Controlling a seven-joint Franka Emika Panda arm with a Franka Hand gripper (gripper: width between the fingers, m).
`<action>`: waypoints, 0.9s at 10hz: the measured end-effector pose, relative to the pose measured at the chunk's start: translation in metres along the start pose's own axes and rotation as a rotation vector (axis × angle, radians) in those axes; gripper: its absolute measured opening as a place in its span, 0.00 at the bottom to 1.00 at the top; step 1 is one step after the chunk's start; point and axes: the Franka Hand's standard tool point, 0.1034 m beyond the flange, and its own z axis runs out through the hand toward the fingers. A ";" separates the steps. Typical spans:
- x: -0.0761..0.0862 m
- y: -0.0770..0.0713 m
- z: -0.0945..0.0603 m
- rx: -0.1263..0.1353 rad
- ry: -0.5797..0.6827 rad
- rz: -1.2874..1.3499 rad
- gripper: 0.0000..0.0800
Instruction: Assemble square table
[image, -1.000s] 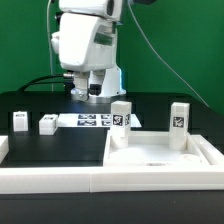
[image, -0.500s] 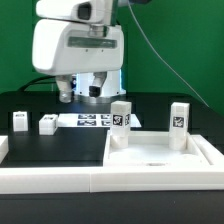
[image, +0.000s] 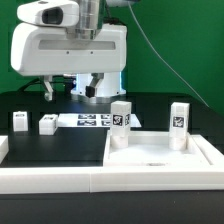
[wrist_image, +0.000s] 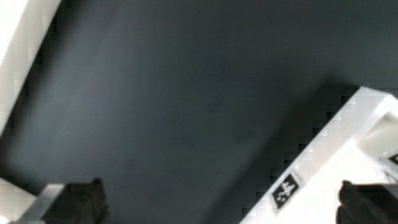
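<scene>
The square table top (image: 160, 152) lies at the front on the exterior view's right, recessed face up. Two white tagged legs (image: 121, 117) (image: 179, 117) stand upright on its far corners. Two more small white legs (image: 20, 121) (image: 47, 125) rest on the black table at the exterior view's left. My gripper (image: 62, 90) hangs open and empty above the black surface, behind and left of the top. In the wrist view the gripper (wrist_image: 221, 205) shows both dark fingertips (wrist_image: 71, 202) wide apart. The top's tagged edge (wrist_image: 349, 150) lies far below beside one of them.
The marker board (image: 90, 121) lies flat between the loose legs and the table top. A long white rail (image: 50, 178) borders the front of the black board, and a stretch of rail (wrist_image: 18, 60) shows in the wrist view. A green wall stands behind.
The arm's white hand has swung toward the exterior view's left and looms larger in the picture. Its jaws stayed open. No part on the table moved.
</scene>
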 end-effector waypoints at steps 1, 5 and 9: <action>0.000 0.000 0.000 0.000 0.000 0.029 0.81; -0.050 0.002 0.017 0.109 0.001 0.156 0.81; -0.067 0.009 0.027 0.140 -0.006 0.173 0.81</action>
